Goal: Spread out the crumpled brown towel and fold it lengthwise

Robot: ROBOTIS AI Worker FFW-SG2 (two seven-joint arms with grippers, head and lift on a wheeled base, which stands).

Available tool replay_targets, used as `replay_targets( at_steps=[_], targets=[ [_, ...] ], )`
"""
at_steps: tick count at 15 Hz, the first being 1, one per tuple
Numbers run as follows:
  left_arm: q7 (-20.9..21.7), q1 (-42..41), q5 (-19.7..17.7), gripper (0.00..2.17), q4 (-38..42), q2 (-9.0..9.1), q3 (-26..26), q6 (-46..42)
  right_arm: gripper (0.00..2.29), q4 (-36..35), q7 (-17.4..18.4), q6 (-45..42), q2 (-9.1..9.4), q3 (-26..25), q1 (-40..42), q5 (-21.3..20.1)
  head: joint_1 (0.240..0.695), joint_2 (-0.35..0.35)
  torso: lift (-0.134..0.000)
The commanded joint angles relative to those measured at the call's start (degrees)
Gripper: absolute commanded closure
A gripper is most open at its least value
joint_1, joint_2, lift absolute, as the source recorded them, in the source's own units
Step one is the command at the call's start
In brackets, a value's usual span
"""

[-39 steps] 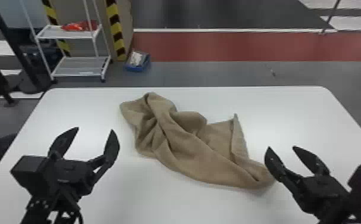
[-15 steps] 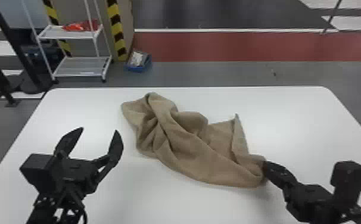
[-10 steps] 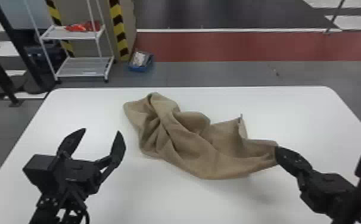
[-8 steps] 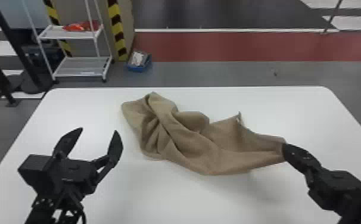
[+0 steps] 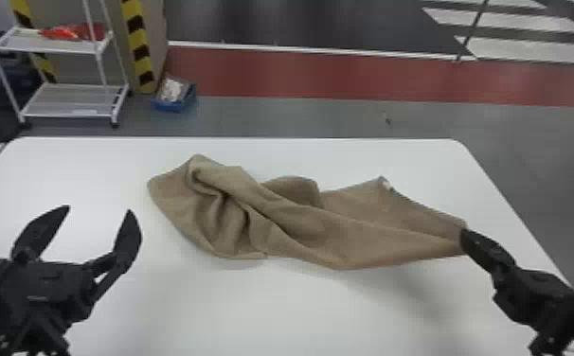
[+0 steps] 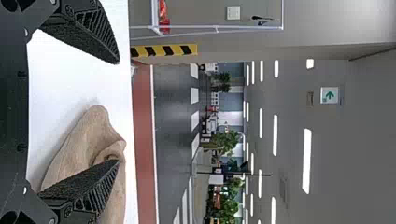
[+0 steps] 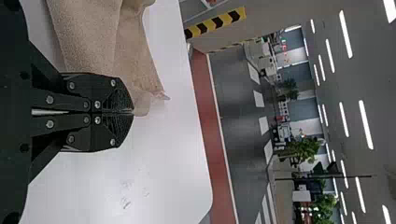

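White rack upper left of the head view, red item on its upper shelf; blue box on floor beside it. Brown towel mid-frame on white surface, left part bunched. Left gripper, lower left: fingers wide. Right gripper, lower right: fingers pinch towel's right end, now drawn farther right than before.
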State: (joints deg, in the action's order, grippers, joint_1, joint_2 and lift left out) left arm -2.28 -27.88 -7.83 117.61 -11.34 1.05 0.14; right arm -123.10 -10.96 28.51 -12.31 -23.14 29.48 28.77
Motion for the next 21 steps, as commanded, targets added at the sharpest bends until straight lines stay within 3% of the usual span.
replay_targets(
  at_steps=[1, 5, 6, 8, 9, 15, 18, 21],
  targets=[
    [0.00, -0.33, 0.01, 0.14, 0.25, 0.00, 0.01, 0.00, 1.36, 3.66, -0.47, -0.78, 1.85, -3.32, -0.91, -0.12, 0.695, -0.171, -0.128],
    [0.09, -0.68, 0.10, 0.14, 0.34, 0.00, 0.18, 0.00, 1.35, 10.25, -0.47, -0.78, 2.02, -6.57, -3.55, -1.09, 0.695, -0.234, -0.128],
    [0.09, -0.68, 0.10, 0.14, 0.34, 0.00, 0.27, 0.00, 1.22, 10.95, -0.56, -0.25, 2.02, -7.01, -4.25, -1.61, 0.695, -0.264, -0.128],
    [0.09, -0.68, 0.27, 0.14, 0.43, 0.09, 0.54, 0.00, 0.36, 11.39, -0.56, -0.43, 2.02, -6.66, -4.43, -1.97, 0.695, -0.282, -0.128],
    [0.09, -0.59, 0.45, 0.14, 0.43, 0.09, 0.62, 0.00, 0.07, 11.22, -0.64, -0.60, 2.20, -6.31, -4.43, -1.88, 0.695, -0.289, -0.128],
    [0.00, 0.02, 0.36, 0.14, 0.08, -0.18, 0.45, 0.00, 0.05, 2.34, -1.17, -3.06, 5.45, -2.09, -3.46, -1.97, 0.695, -0.254, -0.128],
    [0.00, 0.29, 0.27, 0.14, -0.19, -0.35, 0.36, 0.18, 0.05, 1.28, -1.44, -2.89, 6.42, 5.03, -3.90, -3.46, 0.695, -0.184, -0.128],
    [0.00, 0.46, 0.10, 0.14, -0.36, -0.44, 0.27, 0.18, 0.07, 1.81, -1.35, -4.47, 7.03, 16.28, -4.78, -10.67, 0.695, -0.098, -0.128]
  ],
)
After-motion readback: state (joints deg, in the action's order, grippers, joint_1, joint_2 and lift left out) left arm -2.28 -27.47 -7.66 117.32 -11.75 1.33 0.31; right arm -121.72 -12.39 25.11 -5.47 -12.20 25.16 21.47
